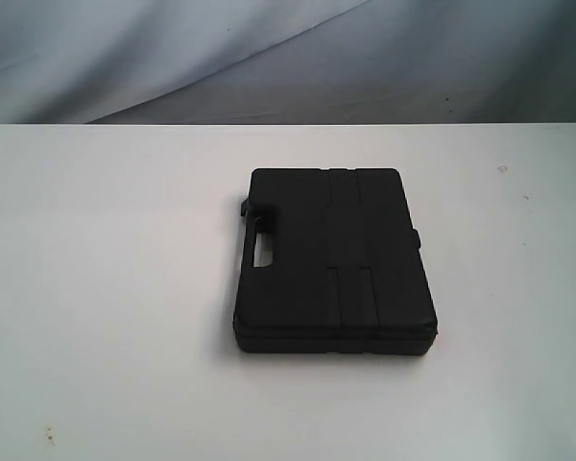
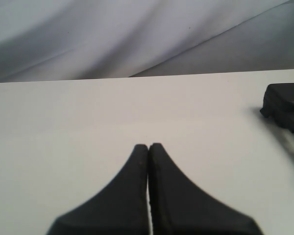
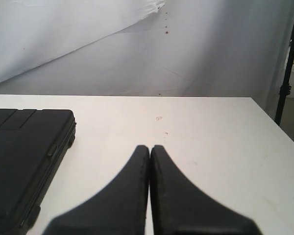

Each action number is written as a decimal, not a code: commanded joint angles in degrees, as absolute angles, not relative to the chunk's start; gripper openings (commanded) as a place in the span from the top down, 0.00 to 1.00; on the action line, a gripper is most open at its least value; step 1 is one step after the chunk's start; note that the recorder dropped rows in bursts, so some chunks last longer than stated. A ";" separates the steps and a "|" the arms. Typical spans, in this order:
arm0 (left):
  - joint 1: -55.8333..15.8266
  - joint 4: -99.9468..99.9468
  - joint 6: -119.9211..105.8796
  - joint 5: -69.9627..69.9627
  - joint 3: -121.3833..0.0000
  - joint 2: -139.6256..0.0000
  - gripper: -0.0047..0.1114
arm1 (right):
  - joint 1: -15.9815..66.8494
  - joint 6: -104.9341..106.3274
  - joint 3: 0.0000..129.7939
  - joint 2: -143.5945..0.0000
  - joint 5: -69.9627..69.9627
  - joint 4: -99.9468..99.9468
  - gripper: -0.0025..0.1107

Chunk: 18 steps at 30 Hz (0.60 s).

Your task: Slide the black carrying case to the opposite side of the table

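Observation:
The black carrying case (image 1: 331,261) lies flat and closed on the white table (image 1: 106,288), slightly right of the middle, its handle cut-out facing left. No gripper shows in the exterior view. In the left wrist view my left gripper (image 2: 148,146) is shut with nothing in it, above bare tabletop, and a corner of the case (image 2: 285,108) shows off to one side, well apart from it. My right gripper (image 3: 150,147) is also shut and empty, with the case (image 3: 24,156) lying beside it, not touching.
A grey-white cloth backdrop (image 1: 269,58) hangs behind the table's far edge. A black stand pole (image 3: 287,63) rises past the table's side edge in the right wrist view. Small specks mark the tabletop (image 3: 159,118).

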<state>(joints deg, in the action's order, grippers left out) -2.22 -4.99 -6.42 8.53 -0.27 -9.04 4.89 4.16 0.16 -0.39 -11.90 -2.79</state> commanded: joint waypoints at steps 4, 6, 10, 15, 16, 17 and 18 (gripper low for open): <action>-2.10 -5.01 -6.26 7.73 0.00 -8.65 0.96 | 4.57 4.25 0.00 0.00 -12.14 -3.29 0.98; -2.10 -5.01 -6.26 7.73 0.00 -8.65 0.96 | 4.57 4.25 0.00 0.00 -12.14 -3.29 0.98; -2.10 -5.01 -6.26 7.04 0.00 -8.65 0.96 | 4.57 4.25 0.00 0.00 -12.14 -3.29 0.98; -2.10 -5.70 -6.00 -0.90 0.00 -8.65 0.96 | 4.57 4.25 0.00 0.00 -12.14 -3.29 0.98; -2.10 -5.70 -6.00 -3.06 0.00 -8.65 0.96 | 4.57 4.25 0.00 0.00 -12.14 -3.29 0.98; -2.10 -5.70 -5.24 -5.10 0.00 -8.65 0.96 | 4.57 4.25 0.00 0.00 -12.14 -3.29 0.98; -2.10 -5.70 -2.82 -7.12 0.00 -8.65 0.96 | 4.57 4.25 0.00 0.00 -12.14 -3.29 0.98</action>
